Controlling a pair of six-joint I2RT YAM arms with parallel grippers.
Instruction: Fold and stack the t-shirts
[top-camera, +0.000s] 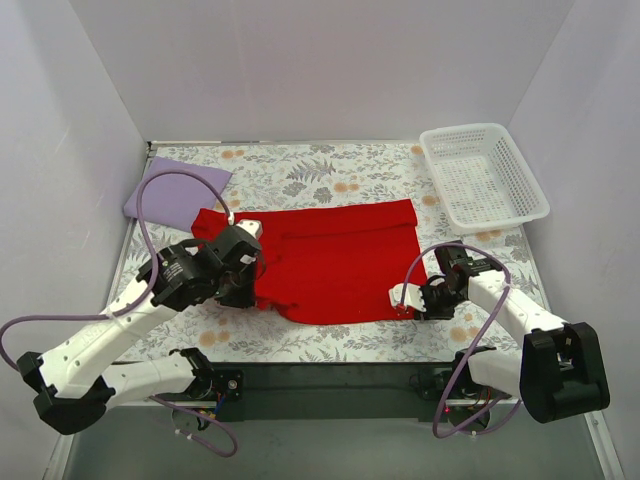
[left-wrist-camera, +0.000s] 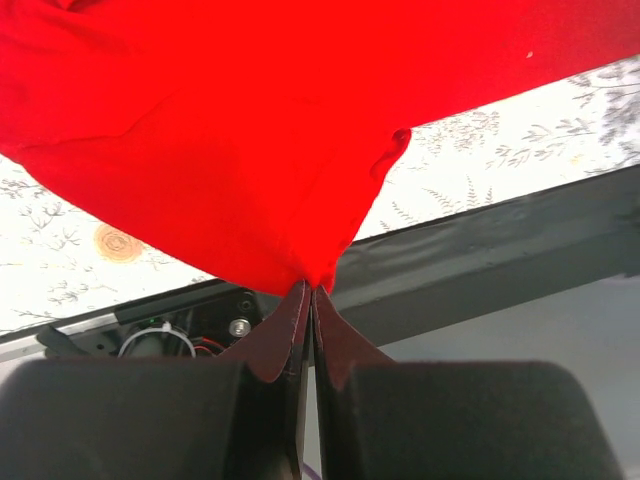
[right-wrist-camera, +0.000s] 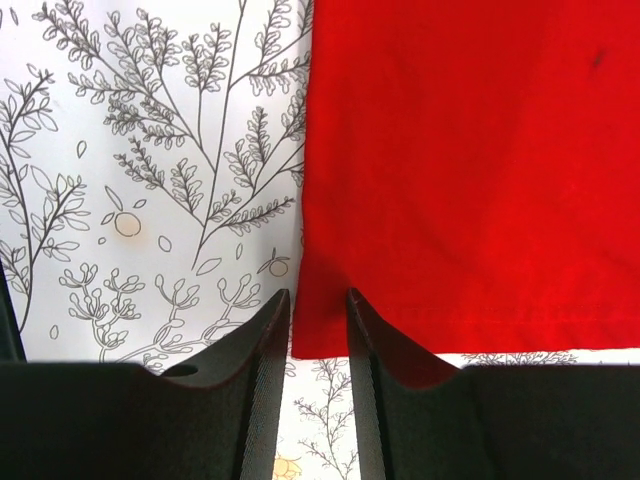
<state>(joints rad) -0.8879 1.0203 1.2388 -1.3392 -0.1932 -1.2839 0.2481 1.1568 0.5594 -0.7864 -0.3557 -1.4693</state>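
Wrist views only: left claw (left-wrist-camera: 312, 292) pinches red shirt (left-wrist-camera: 230, 140); right claw (right-wrist-camera: 318, 300) narrowly parted astride corner.

Red t-shirt (top-camera: 340, 260): soft matt cloth, stitched hem. Lilac t-shirt (top-camera: 170, 190), far left: matt cloth, smooth. Basket (top-camera: 470, 129), far right: white plastic lattice. Table cover (top-camera: 330, 170): smooth, leaf print. Right gripper (right-wrist-camera: 318, 300) fingers (right-wrist-camera: 262, 380): dark, matt, ribbed inner faces.

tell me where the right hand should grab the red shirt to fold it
Take the near right corner of the red shirt, coming in from the right with the right hand astride the edge. The cloth lies flat there with two free edges meeting, and the left hand pinches the shirt's left side.
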